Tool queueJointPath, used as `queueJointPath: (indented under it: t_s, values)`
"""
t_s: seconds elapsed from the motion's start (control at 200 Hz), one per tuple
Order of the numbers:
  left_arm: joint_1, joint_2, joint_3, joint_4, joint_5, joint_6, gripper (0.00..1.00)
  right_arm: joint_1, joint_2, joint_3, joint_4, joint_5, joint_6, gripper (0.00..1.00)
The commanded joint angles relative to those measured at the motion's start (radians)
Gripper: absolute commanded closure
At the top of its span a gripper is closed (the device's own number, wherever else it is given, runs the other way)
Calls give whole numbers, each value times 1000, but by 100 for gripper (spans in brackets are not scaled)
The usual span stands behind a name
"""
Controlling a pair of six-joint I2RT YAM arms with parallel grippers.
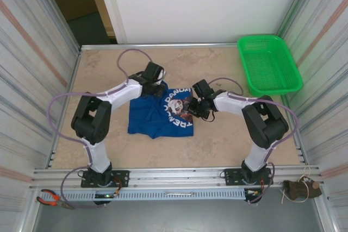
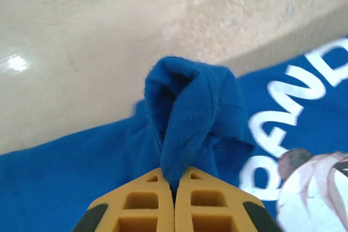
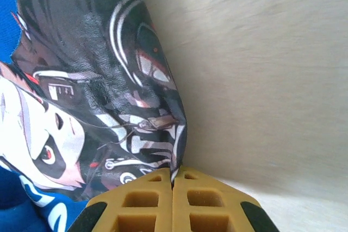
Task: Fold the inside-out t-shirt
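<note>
The t-shirt (image 1: 149,119) lies bunched, long axis left-to-right, printed end toward the basket (image 1: 269,63) (print side up); left gripper (image 2: 174,177) clamps a blue fold, right gripper (image 3: 173,175) the printed edge.

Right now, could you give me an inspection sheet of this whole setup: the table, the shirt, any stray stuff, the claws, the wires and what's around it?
Surface: beige table, smooth, with some glare.
Job's things: blue t-shirt bunched mid-table, printed graphic and white lettering facing up.
Clutter: green mesh basket in the far right corner; red-handled pliers and a brown bundle on the near ledge.
Grippers: left gripper shut on a raised blue fold; right gripper shut on the printed edge.
Cables: lilac cables loop off both arms.
Surroundings: ribbed metal walls on both sides, white panel behind.
</note>
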Motion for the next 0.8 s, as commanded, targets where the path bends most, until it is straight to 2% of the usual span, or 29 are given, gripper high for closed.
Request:
queueJointPath:
  t_s: [0.0,0.09,0.135,0.2,0.261,0.321,0.396,0.481,0.631,0.792]
  values:
    - [79,-74,-43,62,150,-97,100,-23,-73,-32,-68,47,-38,100]
    - [152,-75,-71,104,230,-138,93,-37,-105,-51,-90,62,-47,100]
    - [191,-68,-83,114,258,-160,85,-39,-118,-59,-97,69,-48,100]
    - [250,-64,-104,136,306,-195,58,-41,-129,-72,-100,74,-48,100]
    - [300,-71,-136,164,353,-225,42,-43,-131,-79,-100,77,-48,100]
    - [333,-96,-168,182,377,-242,35,-43,-128,-81,-100,79,-50,100]
    - [336,-160,-200,180,380,-230,33,-44,-122,-84,-100,81,-51,100]
    - [295,-261,-236,149,373,-213,32,-44,-121,-88,-99,84,-53,100]
    - [109,-401,-264,9,222,-164,26,-46,-123,-100,-98,92,-57,100]
    - [-85,-395,-287,-52,90,-123,24,-49,-113,-103,-94,90,-57,100]
